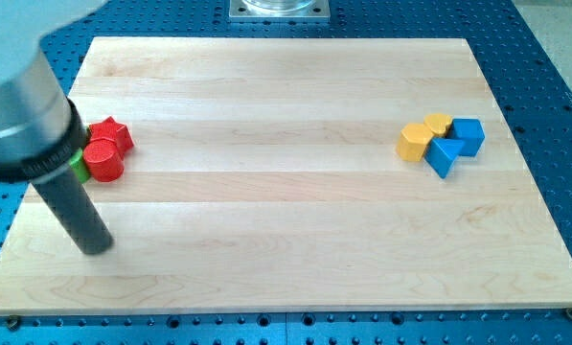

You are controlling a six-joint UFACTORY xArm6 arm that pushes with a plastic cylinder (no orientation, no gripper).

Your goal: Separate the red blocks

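Observation:
Two red blocks sit touching near the board's left edge: a red star-like block (112, 133) at the upper right and a red cylinder (102, 159) just below it. A green block (79, 168) peeks out to the cylinder's left, mostly hidden by the rod. My tip (96, 245) rests on the wooden board below the red blocks and slightly to their left, apart from them.
At the view's right is a tight cluster: a yellow hexagonal block (415, 141), a yellow cylinder-like block (438, 124), a blue cube (468, 135) and a blue triangular block (445, 155). The wooden board (286, 249) lies on a blue perforated table.

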